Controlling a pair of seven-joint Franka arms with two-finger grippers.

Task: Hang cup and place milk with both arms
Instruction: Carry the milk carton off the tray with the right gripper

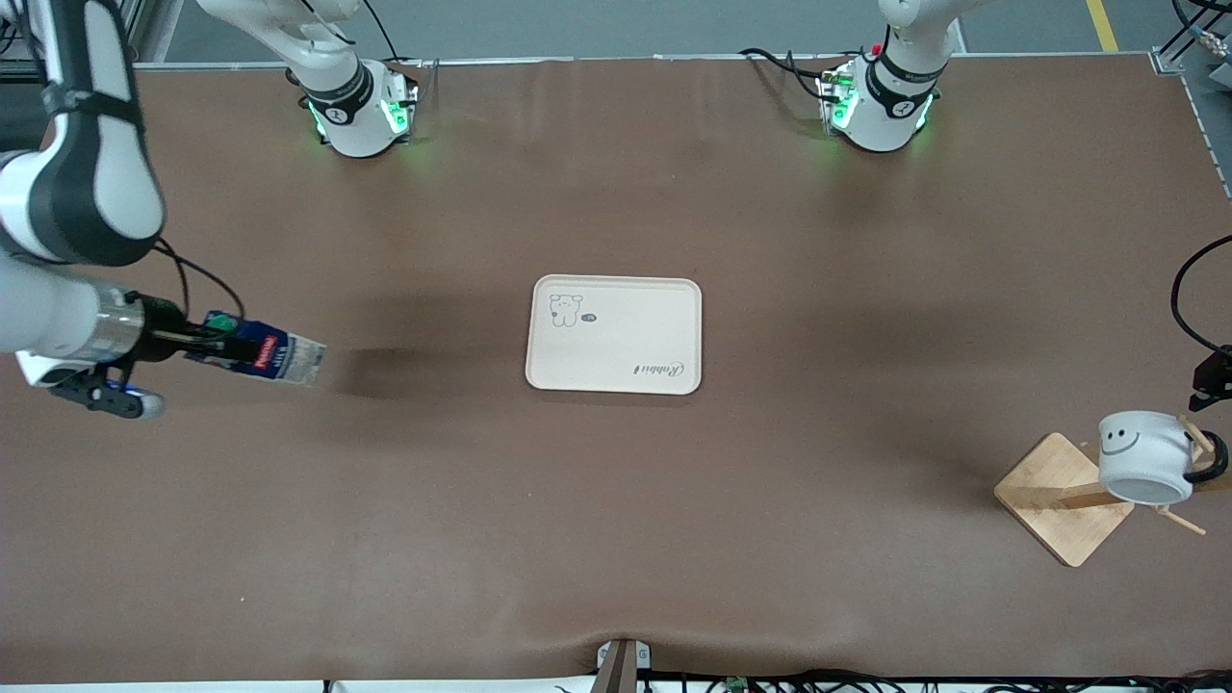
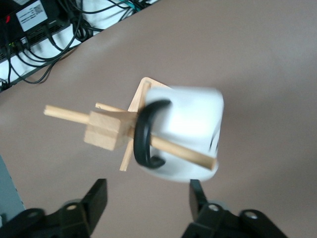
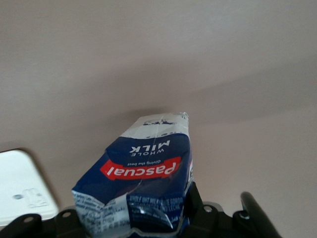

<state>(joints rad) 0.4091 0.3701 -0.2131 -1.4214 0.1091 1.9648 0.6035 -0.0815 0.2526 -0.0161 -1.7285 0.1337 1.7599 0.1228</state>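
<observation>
- My right tool (image 1: 197,339) is clamped on the milk (image 1: 258,353), held tilted almost flat in the air over the desk (image 1: 616,529) at the right arm's end, green cap toward the tool.
- The carton's red band reads "Pascual", with "WHOLE MILK" in white on the blue; the finer print I cannot read.
- In the right wrist view my fingers show on either side of the milk (image 3: 143,181).
- The cup (image 1: 1145,456) hangs by its black handle on a peg of the wooden rack (image 1: 1064,498) at the left arm's end, smiley face showing.
- My left tool (image 2: 147,210) is over the rack, fingers apart, clear of the cup (image 2: 185,134); the front view cuts it off at the edge.
- The cream tray (image 1: 616,380) at mid-desk bears a small bear drawing and cursive writing, seemingly "Rabbit".
</observation>
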